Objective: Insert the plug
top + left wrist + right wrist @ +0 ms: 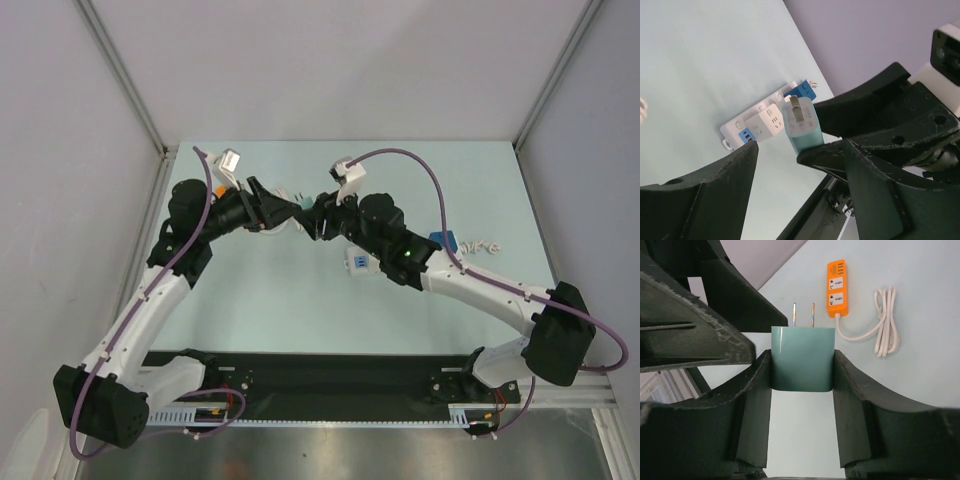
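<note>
My right gripper [802,362] clamps the plug [802,347], a glossy teal block with rounded corners and two flat metal prongs pointing away, held above the table [300,300]. My left gripper [800,149] is spread wide beside it. Beyond lie an orange strip [836,289], its coiled white cord [885,325] and a white strip [765,125]. Their print is too small to read.

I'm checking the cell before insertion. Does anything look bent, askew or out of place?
Nothing stands out. The teal plug sits square in the right tool, its two prongs straight and parallel. The orange power strip lies flat on the table, its white cord neatly looped beside it.
</note>
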Controlling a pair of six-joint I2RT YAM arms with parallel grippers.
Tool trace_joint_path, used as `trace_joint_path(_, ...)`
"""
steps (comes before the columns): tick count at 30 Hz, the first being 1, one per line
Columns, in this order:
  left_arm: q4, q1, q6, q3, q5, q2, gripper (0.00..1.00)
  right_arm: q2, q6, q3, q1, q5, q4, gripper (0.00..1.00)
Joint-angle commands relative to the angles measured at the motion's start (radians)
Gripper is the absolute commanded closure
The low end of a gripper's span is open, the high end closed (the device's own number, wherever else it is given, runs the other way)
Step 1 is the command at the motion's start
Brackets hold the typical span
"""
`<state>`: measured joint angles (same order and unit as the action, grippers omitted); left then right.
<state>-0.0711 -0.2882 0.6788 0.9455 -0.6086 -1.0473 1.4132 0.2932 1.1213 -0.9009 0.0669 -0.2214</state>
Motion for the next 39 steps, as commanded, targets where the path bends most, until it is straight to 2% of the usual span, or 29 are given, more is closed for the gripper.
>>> trace_joint_path(1,-0.021,-0.006,-0.018,0.010,0.036,-0.005,0.27,-0.033,-0.042,0.011,-0.024,0.044,-0.082,1.00)
trace_joint_path(5,-0.006,-0.006,0.001,0.010,0.032,-0.028,0.31,-0.028,-0.043,0.005,-0.039,0.037,-0.096,1.00)
trace_joint_path(9,0.043,-0.006,0.033,-0.011,0.000,-0.037,0.43,-0.026,-0.040,0.002,-0.047,0.051,-0.099,1.00)
trace_joint_path(10,0.051,-0.006,0.039,-0.023,-0.012,-0.043,0.53,-0.026,-0.037,-0.002,-0.049,0.060,-0.101,1.00)
trace_joint_path(12,0.067,-0.006,0.056,-0.033,-0.046,-0.048,0.65,-0.023,-0.034,-0.002,-0.049,0.065,-0.099,1.00)
trace_joint_path(13,0.068,-0.006,0.060,-0.040,-0.057,-0.049,0.82,-0.022,-0.032,0.001,-0.049,0.065,-0.096,0.99)
trace_joint_path(14,0.098,-0.006,0.065,-0.043,-0.080,-0.051,0.89,-0.020,-0.031,0.003,-0.049,0.059,-0.093,0.95)
trace_joint_path(15,0.106,-0.008,0.065,-0.048,-0.091,-0.051,0.96,-0.019,-0.029,0.005,-0.047,0.050,-0.084,0.90)
trace_joint_path(16,0.126,-0.006,0.067,-0.054,-0.103,-0.053,1.00,-0.019,-0.031,0.009,-0.047,0.044,-0.076,0.81)
trace_joint_path(18,0.146,-0.006,0.067,-0.060,-0.150,-0.057,0.99,-0.020,-0.028,0.020,-0.044,0.001,-0.038,0.68)
trace_joint_path(19,0.171,-0.006,0.067,-0.065,-0.178,-0.062,1.00,-0.026,-0.028,0.026,-0.029,-0.031,-0.018,0.50)
trace_joint_path(21,0.174,-0.006,0.054,-0.067,-0.245,-0.075,1.00,-0.033,-0.017,0.043,-0.007,-0.143,0.063,0.34)
trace_joint_path(22,0.174,-0.008,0.045,-0.071,-0.266,-0.077,1.00,-0.045,-0.009,0.044,0.008,-0.182,0.092,0.21)
trace_joint_path(23,0.174,-0.006,0.028,-0.074,-0.284,-0.080,0.99,-0.055,0.001,0.043,0.043,-0.255,0.118,0.17)
trace_joint_path(28,0.174,-0.006,-0.027,-0.112,-0.399,-0.066,1.00,-0.152,0.063,-0.031,0.161,-0.511,0.209,0.16)
trace_joint_path(29,0.172,-0.006,-0.056,-0.116,-0.422,-0.065,1.00,-0.174,0.073,-0.035,0.210,-0.607,0.217,0.18)
trace_joint_path(32,0.136,-0.008,-0.132,-0.113,-0.509,-0.066,1.00,-0.181,0.101,-0.032,0.281,-0.769,0.272,0.29)
trace_joint_path(36,0.132,-0.015,-0.168,-0.113,-0.586,-0.057,1.00,-0.151,0.092,-0.018,0.300,-0.961,0.315,0.35)
trace_joint_path(39,0.129,-0.035,-0.183,-0.109,-0.611,-0.053,1.00,-0.137,0.101,-0.035,0.290,-1.047,0.300,0.34)
